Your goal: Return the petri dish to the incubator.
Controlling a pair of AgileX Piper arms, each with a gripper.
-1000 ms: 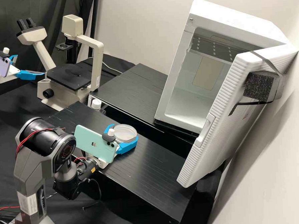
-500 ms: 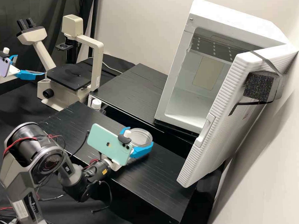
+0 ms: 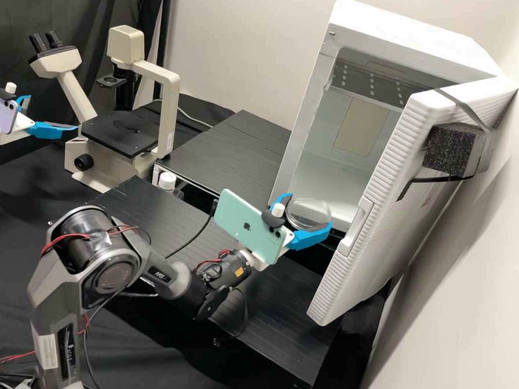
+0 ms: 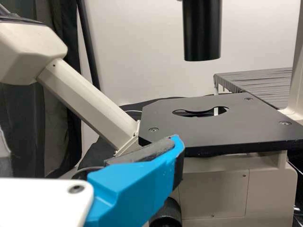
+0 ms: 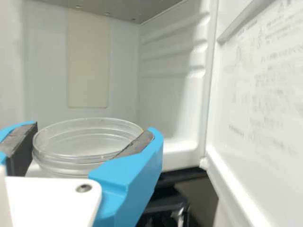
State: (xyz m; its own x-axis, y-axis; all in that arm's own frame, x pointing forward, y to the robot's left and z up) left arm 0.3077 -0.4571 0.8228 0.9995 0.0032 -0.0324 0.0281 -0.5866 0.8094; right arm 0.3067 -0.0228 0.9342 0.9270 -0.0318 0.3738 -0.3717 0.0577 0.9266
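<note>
My right gripper [image 3: 310, 211] is at the front of the open white incubator [image 3: 323, 188] in the high view, shut on the clear round petri dish [image 3: 306, 216]. In the right wrist view the petri dish [image 5: 78, 158] lies between both padded blue fingers of my right gripper [image 5: 94, 130], with the incubator's pale interior [image 5: 123, 61] behind it. At the far left of the high view, my left gripper [image 3: 54, 113] stands open beside the microscope. In the left wrist view a blue finger of my left gripper [image 4: 137, 184] is in front of the microscope's black stage [image 4: 246, 123].
The incubator's door [image 3: 372, 235] stands open on the right, next to the dish. A perforated shelf [image 3: 370, 84] spans the incubator's upper part. The microscope [image 3: 165, 115] is at the back left, with a white-capped bottle [image 3: 167, 181] between the black platforms.
My right gripper has moved right and toward the back, from above the near black platform to the incubator's opening, carrying the petri dish. My left gripper has kept still.
</note>
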